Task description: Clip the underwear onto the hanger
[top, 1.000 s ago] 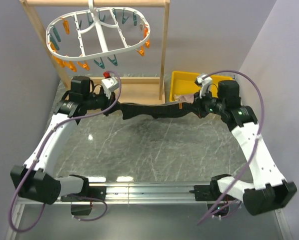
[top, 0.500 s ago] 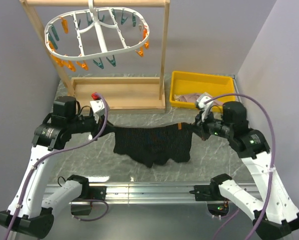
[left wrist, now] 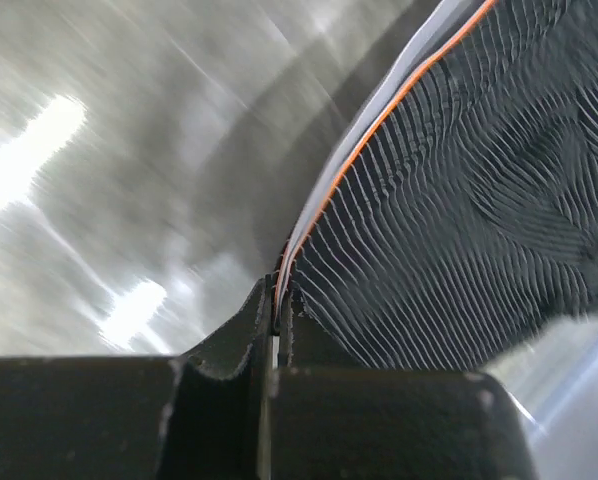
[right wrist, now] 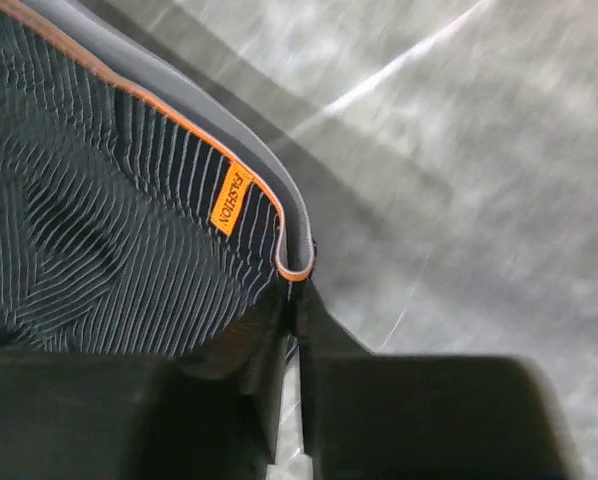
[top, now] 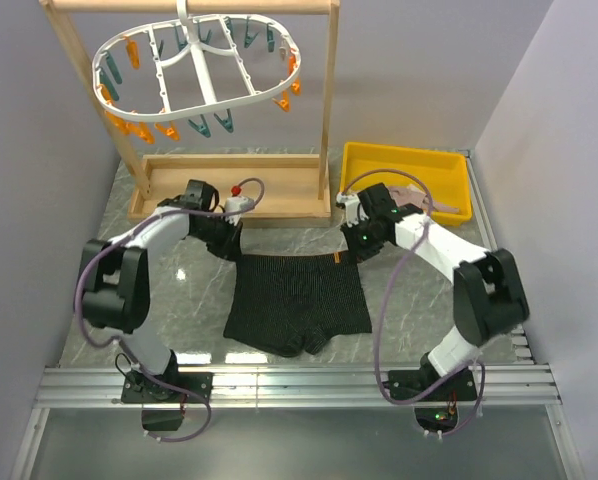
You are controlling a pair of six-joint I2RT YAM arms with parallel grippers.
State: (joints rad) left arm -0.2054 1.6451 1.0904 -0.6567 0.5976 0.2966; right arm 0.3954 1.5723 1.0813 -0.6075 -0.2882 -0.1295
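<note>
Black ribbed boxer briefs (top: 297, 305) are held spread low over the marble table (top: 419, 300) just in front of the wooden frame (top: 329, 100), waistband toward its base. The left gripper (left wrist: 276, 300) is pinched tight on the waistband corner below the middle of the frame's base. The right gripper (right wrist: 294, 290) is clamped on the other corner, beside the orange tag (right wrist: 231, 200). The white peg hanger (top: 219, 110) hangs from the frame's top bar.

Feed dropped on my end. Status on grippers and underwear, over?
Left gripper shut on underwear at one waistband corner; right gripper shut on the opposite corner. Underwear spread between them, short of the hanger. Path to it looks clear.
</note>
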